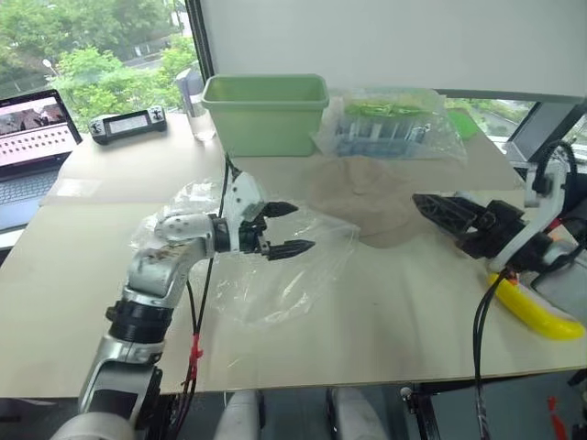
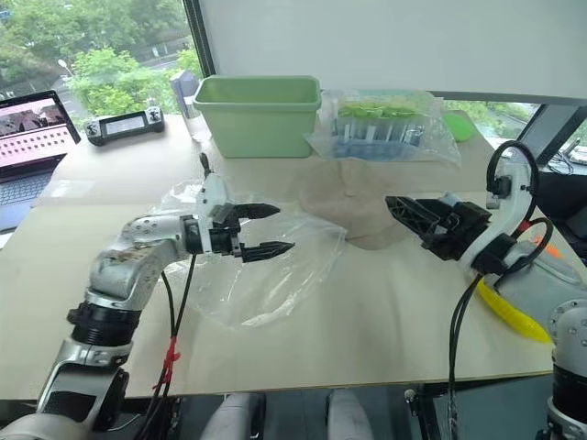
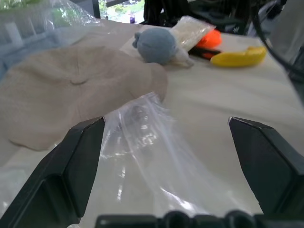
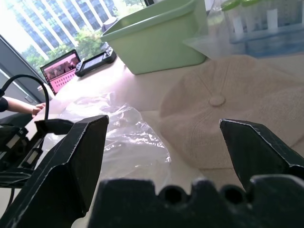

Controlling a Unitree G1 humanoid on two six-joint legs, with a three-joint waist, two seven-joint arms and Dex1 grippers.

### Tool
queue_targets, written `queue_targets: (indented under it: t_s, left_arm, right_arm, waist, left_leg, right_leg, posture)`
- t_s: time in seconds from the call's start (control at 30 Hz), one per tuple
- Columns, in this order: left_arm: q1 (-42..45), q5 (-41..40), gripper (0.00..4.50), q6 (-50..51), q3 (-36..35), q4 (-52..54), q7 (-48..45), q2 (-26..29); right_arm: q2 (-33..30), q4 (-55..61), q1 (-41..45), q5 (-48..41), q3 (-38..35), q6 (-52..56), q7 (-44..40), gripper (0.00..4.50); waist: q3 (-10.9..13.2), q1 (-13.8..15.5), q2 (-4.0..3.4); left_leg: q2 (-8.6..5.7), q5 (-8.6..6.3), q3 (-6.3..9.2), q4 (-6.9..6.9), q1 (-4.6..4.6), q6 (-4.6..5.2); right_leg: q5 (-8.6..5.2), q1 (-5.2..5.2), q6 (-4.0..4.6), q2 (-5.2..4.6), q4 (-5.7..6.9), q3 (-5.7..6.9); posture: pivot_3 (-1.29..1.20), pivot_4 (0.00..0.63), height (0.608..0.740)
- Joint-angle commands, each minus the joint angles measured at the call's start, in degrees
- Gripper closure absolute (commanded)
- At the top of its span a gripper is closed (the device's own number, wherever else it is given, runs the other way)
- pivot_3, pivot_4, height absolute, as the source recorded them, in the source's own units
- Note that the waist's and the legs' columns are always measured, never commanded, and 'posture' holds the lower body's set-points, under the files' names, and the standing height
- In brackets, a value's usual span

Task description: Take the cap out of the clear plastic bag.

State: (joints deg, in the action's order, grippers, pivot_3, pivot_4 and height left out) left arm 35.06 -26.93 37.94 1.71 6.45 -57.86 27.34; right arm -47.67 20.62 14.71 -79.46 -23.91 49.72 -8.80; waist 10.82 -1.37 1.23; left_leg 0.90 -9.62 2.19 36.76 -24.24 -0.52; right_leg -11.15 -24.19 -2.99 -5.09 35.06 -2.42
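The beige cap (image 1: 367, 203) lies flat on the table, outside the clear plastic bag (image 1: 271, 280) and just past its right end. The bag lies crumpled and flat on the table. My left gripper (image 1: 304, 227) hovers open above the bag, pointing toward the cap with nothing between its fingers. In the left wrist view the bag (image 3: 147, 142) runs between the fingers and the cap (image 3: 71, 90) lies beyond it. To the cap's right my right gripper (image 1: 420, 203) points at it, open and empty. The right wrist view looks over the cap (image 4: 228, 109) and the bag (image 4: 123, 137).
A green tub (image 1: 266, 115) stands at the back, beside a clear bag with green and blue contents (image 1: 390, 124). A laptop (image 1: 32, 147), a controller (image 1: 128, 124) and a bottle (image 1: 194, 103) sit at back left. A banana (image 1: 537, 312) and a blue-grey plush (image 3: 154, 45) lie at right.
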Motion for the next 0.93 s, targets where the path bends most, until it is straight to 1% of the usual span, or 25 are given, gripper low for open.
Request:
queue_targets:
  t_s: [0.03, 0.07, 0.13, 0.2, 0.27, 0.33, 0.4, 0.47, 0.5, 0.57, 0.63, 0.73, 0.87, 0.93]
  left_arm:
    - [2.8, -15.1, 0.04, 9.3, -11.6, 2.3, 4.6, -2.4]
    - [4.3, -18.5, 0.04, 10.5, -15.3, 1.0, 7.8, -3.9]
    - [6.8, -21.6, 0.04, 10.5, -21.2, -2.0, 14.4, -5.9]
    - [8.6, -21.2, 0.04, 9.3, -24.4, -4.5, 20.3, -6.7]
    - [8.8, -17.9, 0.04, 6.5, -25.1, -6.0, 25.5, -6.8]
    - [7.3, -12.6, 0.04, 2.3, -23.4, -6.3, 29.2, -6.5]
    - [4.4, -5.6, 0.04, -4.2, -21.7, -5.9, 34.9, -7.9]
    - [1.3, -1.9, 0.04, -7.9, -19.9, -5.8, 36.9, -8.9]
    - [-0.4, -0.7, 0.04, -9.6, -18.9, -5.6, 36.8, -9.3]
    - [-4.5, 2.0, 0.04, -13.5, -17.4, -5.5, 37.6, -10.7]
    - [-7.8, 4.0, 0.04, -16.8, -16.3, -6.1, 38.1, -11.8]
    - [-11.4, 5.9, 0.04, -21.0, -15.2, -8.1, 37.9, -13.2]
    - [-13.9, 9.4, 0.04, -25.9, -13.7, -12.1, 38.7, -14.0]
    - [-14.1, 9.9, 0.04, -25.9, -13.4, -14.1, 39.0, -14.0]
  right_arm:
    - [-0.9, 1.2, 1.2, 0.6, -1.5, -0.2, -2.0, 0.0]
    - [-0.9, 1.3, 1.2, 0.8, -1.4, -0.3, -2.3, 0.0]
    - [-0.8, 1.9, 1.2, 2.6, -1.0, -1.0, -2.9, 0.0]
    - [-0.5, 2.4, 0.9, 5.3, -0.6, -1.8, -2.9, 0.0]
    - [0.9, 2.5, 1.0, 8.4, -0.6, -3.6, -2.4, 0.0]
    - [2.7, 2.8, 1.1, 14.0, -0.1, -7.0, -1.3, 0.0]
    - [4.1, 2.2, 0.3, 23.2, 2.6, -9.9, 2.2, 0.0]
    - [6.4, 1.1, -1.1, 29.3, 4.2, -11.2, 5.5, 0.0]
    - [7.4, 0.9, -2.3, 33.0, 5.1, -13.0, 6.3, 0.0]
    - [11.4, 1.3, -4.8, 38.6, 5.5, -16.7, 9.3, 0.0]
    - [13.9, 1.5, -6.7, 43.6, 6.6, -19.2, 10.6, 0.0]
    - [16.2, 0.4, -9.1, 50.7, 9.0, -21.8, 11.5, 0.0]
    - [17.8, -1.9, -11.3, 57.2, 11.4, -23.9, 11.0, 0.0]
    - [18.7, -2.8, -12.3, 59.4, 12.0, -25.0, 10.3, 0.0]
  waist:
    - [0.0, 0.2, 0.01]
    - [0.0, 0.3, 0.02]
    - [0.0, 0.6, 0.06]
    - [0.0, 0.6, 0.07]
    - [0.0, 0.5, 0.06]
    - [0.0, 0.5, 0.12]
    - [0.0, 0.5, 0.12]
    - [0.0, 0.6, 0.18]
    - [0.0, 0.6, 0.2]
    - [0.0, 0.8, 0.22]
    - [0.0, 0.9, 0.22]
    - [0.0, 0.7, 0.22]
    - [-0.1, 0.7, 0.24]
    - [-0.1, 0.6, 0.24]
  left_leg:
    - [0.0, 0.0, 0.0, 0.01, -0.05, 0.0]
    - [0.0, 0.0, 0.0, 0.01, -0.06, 0.0]
    - [0.0, 0.0, 0.01, 0.03, -0.07, 0.0]
    - [-0.01, 0.0, 0.03, 0.07, -0.06, 0.0]
    - [-0.03, 0.0, 0.01, 0.07, -0.03, 0.0]
    - [-0.03, 0.0, -0.02, 0.07, -0.04, 0.0]
    - [-0.04, 0.0, -0.03, 0.07, -0.04, 0.0]
    - [-0.04, 0.0, -0.07, 0.06, -0.01, -0.01]
    - [-0.03, 0.0, -0.07, 0.06, -0.03, -0.01]
    - [-0.04, 0.0, -0.07, 0.06, -0.12, -0.02]
    - [-0.05, 0.0, -0.07, 0.04, -0.1, -0.02]
    - [-0.05, 0.0, -0.13, 0.04, -0.1, -0.03]
    - [-0.04, 0.01, -0.18, 0.06, -0.03, -0.04]
    - [-0.03, 0.01, -0.19, 0.06, 0.04, -0.04]
  right_leg:
    - [0.01, -0.04, -0.02, 0.0, -0.01, 0.0]
    - [0.02, -0.04, -0.04, 0.0, -0.02, 0.0]
    - [0.08, -0.04, -0.15, 0.0, -0.03, 0.02]
    - [0.24, -0.01, -0.42, 0.0, -0.03, 0.04]
    - [0.25, 0.02, -0.43, 0.0, -0.04, 0.02]
    - [0.25, 0.02, -0.44, 0.0, -0.05, 0.0]
    - [0.26, 0.0, -0.45, 0.0, -0.05, -0.02]
    - [0.26, 0.02, -0.44, -0.01, -0.06, -0.04]
    - [0.27, 0.0, -0.43, 0.0, -0.06, -0.04]
    - [0.29, -0.08, -0.41, 0.0, -0.06, -0.04]
    - [0.29, -0.07, -0.41, -0.03, -0.08, -0.04]
    - [0.27, -0.06, -0.39, -0.06, -0.1, -0.06]
    - [0.17, -0.03, -0.06, -0.05, -0.09, -0.1]
    - [0.16, 0.02, -0.04, -0.05, -0.1, -0.1]
  posture:
    - [0.0, 0.15, 0.74]
    - [0.0, 0.15, 0.74]
    - [0.0, 0.15, 0.74]
    - [0.0, 0.15, 0.74]
    - [0.0, 0.15, 0.74]
    - [0.0, 0.15, 0.74]
    - [0.0, 0.15, 0.74]
    - [0.0, 0.15, 0.74]
    - [0.0, 0.15, 0.74]
    - [0.0, 0.15, 0.74]
    - [0.0, 0.15, 0.74]
    - [0.0, 0.15, 0.74]
    - [0.0, 0.15, 0.74]
    - [0.0, 0.15, 0.74]
